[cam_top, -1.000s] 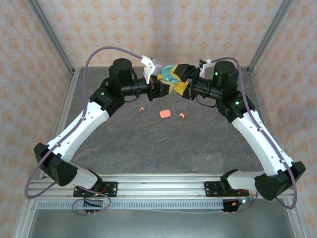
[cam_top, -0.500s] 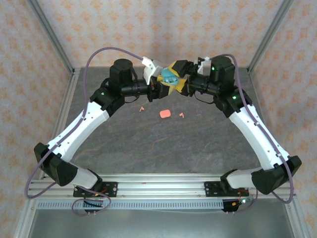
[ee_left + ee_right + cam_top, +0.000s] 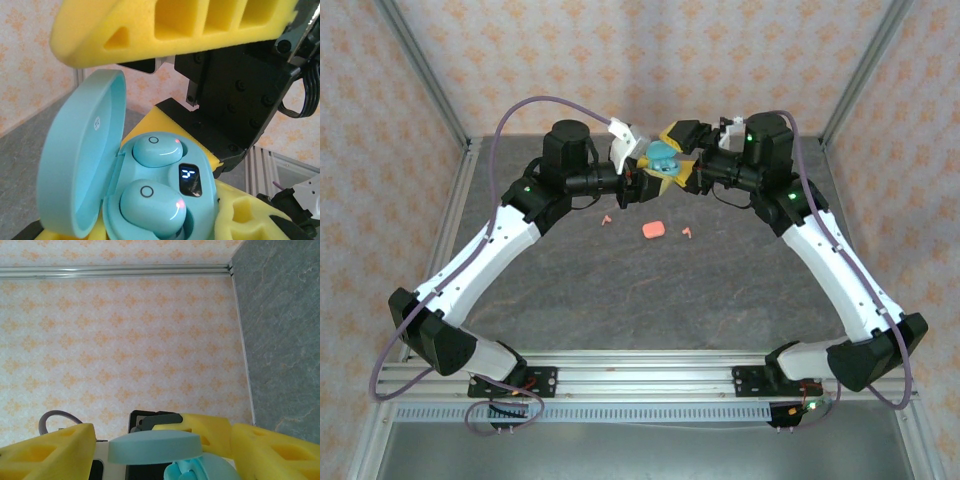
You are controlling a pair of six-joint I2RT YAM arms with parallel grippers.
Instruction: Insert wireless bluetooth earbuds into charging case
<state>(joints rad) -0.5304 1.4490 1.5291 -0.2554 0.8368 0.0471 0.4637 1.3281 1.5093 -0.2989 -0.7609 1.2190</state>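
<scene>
Teal earbuds (image 3: 155, 150) fill the case (image 3: 82, 160), left wrist shows.

Grey marbled table (image 3: 620, 300), w/ salmon-pink case (image 3: 653, 229) lying centre, toward the back. Left pink earbud (image 3: 606, 218) & right pink earbud (image 3: 687, 232) lie either side of it, near, not touching.

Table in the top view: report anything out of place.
Two salmon-pink earbuds lie loose on the table, one on each side of the pink case. The teal case in the left gripper looks fine: both teal earbuds seated.
</scene>
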